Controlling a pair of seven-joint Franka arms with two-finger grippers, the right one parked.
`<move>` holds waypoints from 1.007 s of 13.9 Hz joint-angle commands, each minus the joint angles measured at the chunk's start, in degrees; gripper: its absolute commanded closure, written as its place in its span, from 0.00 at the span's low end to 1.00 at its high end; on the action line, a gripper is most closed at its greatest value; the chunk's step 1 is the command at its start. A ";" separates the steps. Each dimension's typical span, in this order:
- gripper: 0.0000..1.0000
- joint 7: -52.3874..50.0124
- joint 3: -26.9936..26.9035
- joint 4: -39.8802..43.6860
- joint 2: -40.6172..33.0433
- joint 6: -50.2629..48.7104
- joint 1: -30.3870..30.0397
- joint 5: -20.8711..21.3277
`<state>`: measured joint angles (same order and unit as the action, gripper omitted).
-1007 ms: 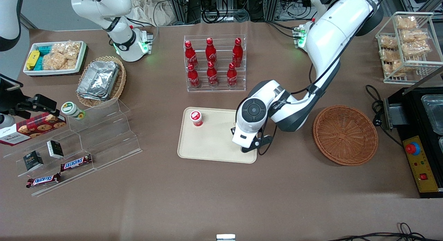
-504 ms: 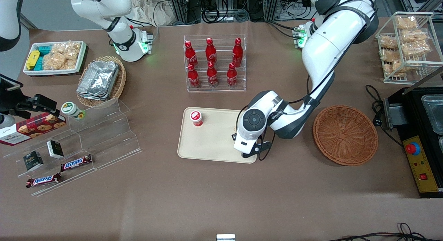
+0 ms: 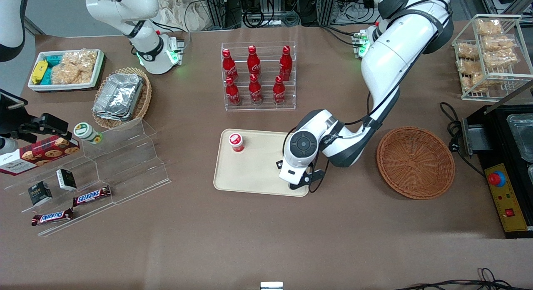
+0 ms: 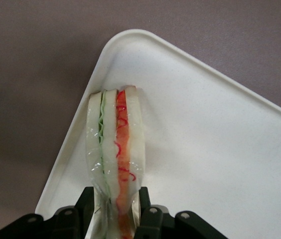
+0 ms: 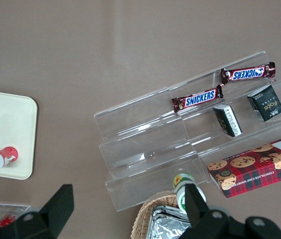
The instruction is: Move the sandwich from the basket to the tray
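Note:
My left gripper (image 4: 115, 198) is shut on the sandwich (image 4: 114, 144), a wedge of pale bread with red and green filling, gripped on both flat sides by the black fingers (image 4: 86, 200). The sandwich hangs over a rounded corner of the beige tray (image 4: 210, 149); I cannot tell whether it touches the tray. In the front view the gripper (image 3: 294, 182) is over the tray (image 3: 254, 173) at its corner nearest the camera, toward the working arm's end. The hand hides the sandwich there. The reddish-brown wicker basket (image 3: 415, 161) stands empty beside the tray.
A small red-capped bottle (image 3: 236, 142) stands on the tray's corner farther from the camera. A clear rack of red cola bottles (image 3: 258, 75) is farther from the camera than the tray. Clear stepped shelves with snacks (image 3: 100, 173) lie toward the parked arm's end.
The left hand with the sandwich has shifted slightly toward the front camera and lower over the tray's corner. Nothing else has moved.

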<state>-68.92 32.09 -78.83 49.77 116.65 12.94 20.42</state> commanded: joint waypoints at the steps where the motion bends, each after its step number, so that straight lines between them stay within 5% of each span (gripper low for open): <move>1: 0.25 -1.30 -0.63 1.58 0.33 0.16 0.95 0.94; 4: 0.00 -5.85 -0.63 1.75 -2.65 -0.72 0.42 1.03; 14: 0.00 -10.01 -0.37 1.31 -21.89 -14.42 -4.75 -0.20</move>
<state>-78.11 31.95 -75.60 31.93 104.03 9.91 20.57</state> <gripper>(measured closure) 0.000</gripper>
